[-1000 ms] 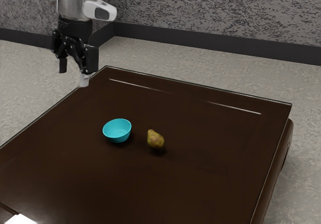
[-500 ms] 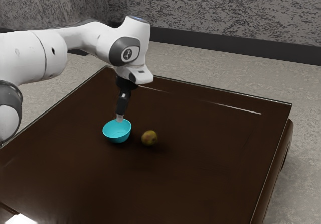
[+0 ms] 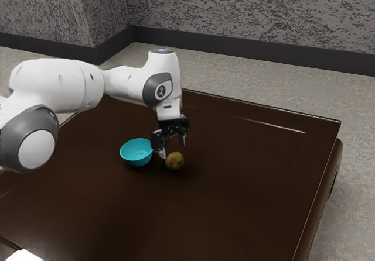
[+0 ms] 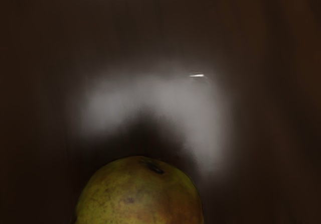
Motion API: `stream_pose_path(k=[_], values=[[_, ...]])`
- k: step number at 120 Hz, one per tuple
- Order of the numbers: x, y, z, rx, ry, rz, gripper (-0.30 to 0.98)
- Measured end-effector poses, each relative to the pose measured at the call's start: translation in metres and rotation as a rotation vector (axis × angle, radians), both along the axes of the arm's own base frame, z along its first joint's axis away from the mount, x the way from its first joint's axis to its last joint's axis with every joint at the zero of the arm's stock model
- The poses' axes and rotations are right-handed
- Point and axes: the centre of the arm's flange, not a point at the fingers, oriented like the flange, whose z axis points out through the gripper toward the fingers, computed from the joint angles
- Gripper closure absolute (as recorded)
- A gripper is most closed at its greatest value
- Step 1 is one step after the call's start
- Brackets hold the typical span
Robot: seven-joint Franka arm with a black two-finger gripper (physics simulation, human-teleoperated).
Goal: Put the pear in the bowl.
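i have the two-finger gripper (image 3: 172,147) spread well open and empty just over the mottled, rounded pear (image 3: 174,161), seemingly to straddle it where it rests on the glossy dark-brown table (image 3: 246,185), with the smooth turquoise bowl (image 3: 136,154) upright close by for a short carry, and a speckled grey wall (image 3: 246,15) beyond.

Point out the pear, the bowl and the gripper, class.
Pear (image 4: 140,193): wrist view, on its rounded skin.
Bowl (image 3: 136,146): exterior view, on its inner wall.
Gripper (image 3: 172,148): exterior view, midway between its fingertips.
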Motion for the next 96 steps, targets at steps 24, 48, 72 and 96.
stream_pose_path(k=[24, 48, 72, 96], values=[[0.001, 0.01, -0.03, -0.052, 0.018, -0.145, 0.0], [0.001, 0.017, -0.048, -0.093, 0.019, -0.243, 0.0], [0.003, 0.013, -0.048, -0.129, -0.013, -0.322, 0.14], [0.005, 0.013, -0.047, -0.143, -0.03, -0.384, 0.32]])
